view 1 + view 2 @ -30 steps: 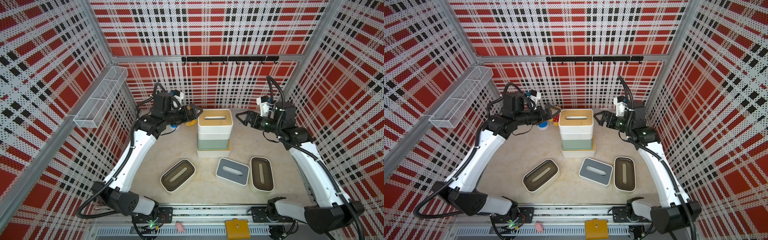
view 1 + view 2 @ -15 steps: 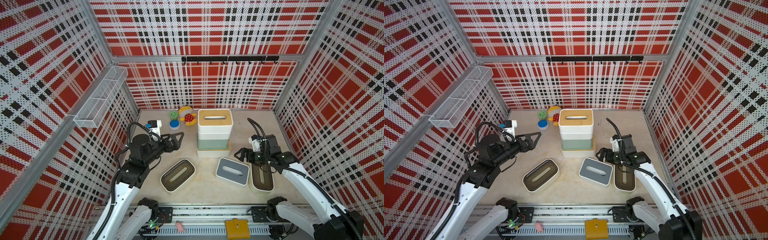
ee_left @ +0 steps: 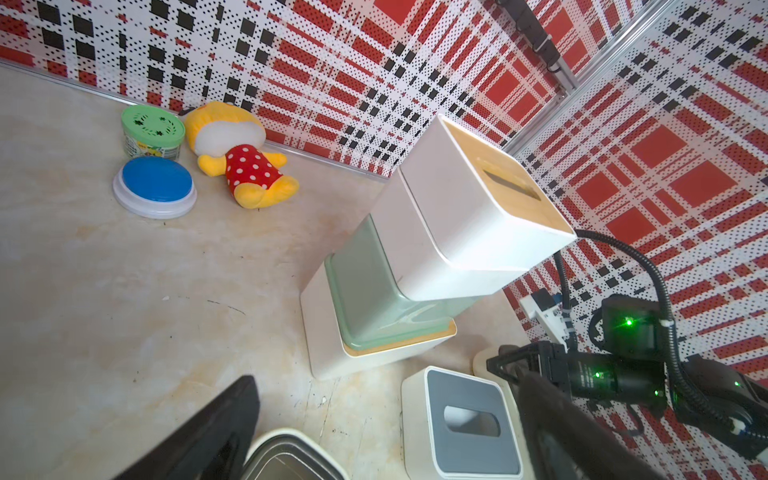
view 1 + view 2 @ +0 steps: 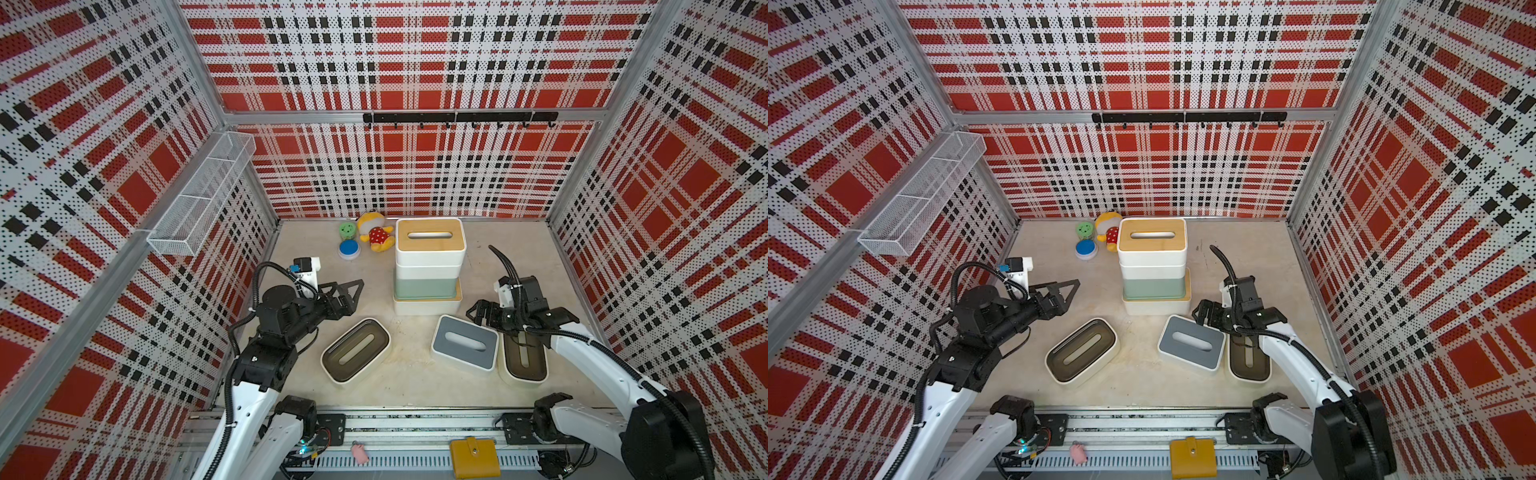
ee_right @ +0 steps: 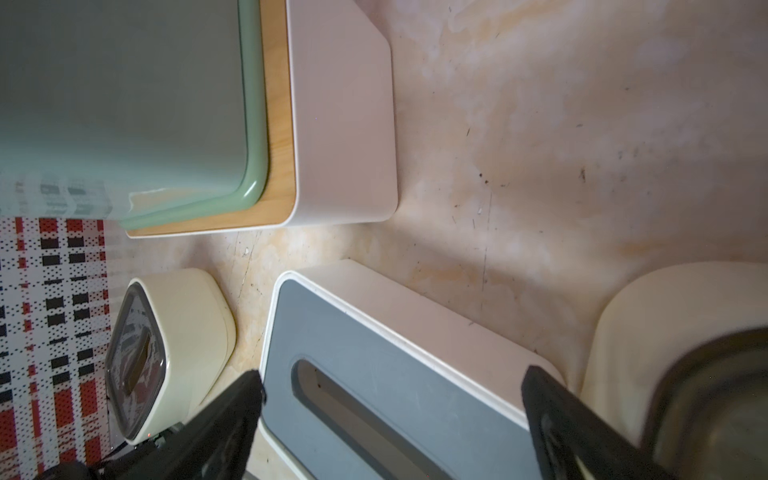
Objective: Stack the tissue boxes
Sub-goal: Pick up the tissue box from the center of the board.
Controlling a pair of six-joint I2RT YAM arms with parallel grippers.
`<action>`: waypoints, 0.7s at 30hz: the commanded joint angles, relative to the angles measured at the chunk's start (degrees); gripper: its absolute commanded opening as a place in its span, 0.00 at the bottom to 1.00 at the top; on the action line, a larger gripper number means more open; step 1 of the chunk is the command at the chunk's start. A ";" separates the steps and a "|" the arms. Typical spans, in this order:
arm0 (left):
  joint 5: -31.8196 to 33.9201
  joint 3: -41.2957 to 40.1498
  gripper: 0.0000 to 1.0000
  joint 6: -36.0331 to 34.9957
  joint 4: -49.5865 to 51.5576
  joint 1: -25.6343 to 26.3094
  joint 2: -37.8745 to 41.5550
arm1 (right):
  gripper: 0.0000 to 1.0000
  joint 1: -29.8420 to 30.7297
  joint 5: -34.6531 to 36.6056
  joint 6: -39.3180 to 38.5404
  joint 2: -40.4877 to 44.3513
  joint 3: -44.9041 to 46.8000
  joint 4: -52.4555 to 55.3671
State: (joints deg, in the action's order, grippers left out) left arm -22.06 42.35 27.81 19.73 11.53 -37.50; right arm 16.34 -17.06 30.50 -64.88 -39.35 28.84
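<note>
At the back middle, several tissue boxes form a stack (image 4: 428,266) (image 4: 1152,266) topped by a bamboo lid (image 3: 511,183). Three tissue boxes lie loose in front: a cream one with a dark lid (image 4: 355,350), a white one with a grey lid (image 4: 464,342) (image 5: 374,374), and another dark-lidded one (image 4: 523,359). My left gripper (image 4: 351,297) (image 3: 386,378) hangs open and empty, left of the stack and behind the dark-lidded box. My right gripper (image 4: 477,316) (image 5: 392,376) is open above the grey-lidded box's far end, with one finger on either side of it.
A green disc (image 4: 347,229), a blue disc (image 4: 348,248) and a yellow plush toy (image 4: 376,237) lie at the back, left of the stack. A wire basket (image 4: 203,199) hangs on the left wall. A yellow wallet (image 4: 475,457) rests on the front rail.
Both arms have swung from either side of the stack's top down toward the front. The left gripper now hangs near the dark-lidded box, the right over the grey-lidded one. The boxes have not moved.
</note>
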 commanded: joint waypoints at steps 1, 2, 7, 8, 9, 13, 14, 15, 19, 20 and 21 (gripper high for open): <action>-1.01 -1.17 0.99 -1.58 1.50 -0.60 1.27 | 1.00 -0.39 2.57 0.14 -0.77 1.12 -3.66; -1.05 -1.53 0.99 -1.75 1.66 -0.58 1.65 | 1.00 -0.43 3.13 0.10 -1.01 1.41 -3.78; -1.21 -3.73 0.99 -1.44 1.44 -0.67 3.72 | 1.00 -0.61 0.62 -1.67 -3.19 1.65 -4.40; -1.38 -4.22 0.99 -1.22 1.20 -0.70 4.30 | 1.00 -0.67 -0.34 -1.86 -3.64 1.65 -4.41; -1.36 -4.61 0.99 -0.98 1.11 -0.76 4.68 | 1.00 -0.55 -1.09 -2.13 -3.76 1.65 -4.24; -1.59 -6.03 0.99 -0.61 1.10 -0.72 6.11 | 1.00 0.11 -2.31 -3.13 -3.04 1.94 -3.09; -1.78 -6.22 0.99 -0.65 1.26 -0.64 6.33 | 1.00 0.32 -2.73 -3.34 -2.77 2.05 -2.75; -1.98 -6.28 0.99 -0.65 1.44 -0.73 6.38 | 1.00 0.67 -3.18 -3.58 -2.64 2.11 -2.57; -2.54 -6.31 0.99 -0.92 1.54 -0.71 6.42 | 1.00 1.72 -4.09 -4.16 -2.60 3.07 -2.03; -2.54 -6.31 0.99 -0.88 1.46 -0.70 6.44 | 1.00 1.74 -4.70 -4.22 -2.69 3.46 -2.14; -2.57 -6.31 0.99 -0.87 1.46 -0.76 6.63 | 1.00 1.89 -5.49 -4.29 -2.66 3.80 -2.29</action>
State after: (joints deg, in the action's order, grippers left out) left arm -23.86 36.47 27.16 21.47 11.27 -31.53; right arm 17.61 -19.90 27.57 -68.23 -37.17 26.52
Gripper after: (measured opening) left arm 0.995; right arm 0.998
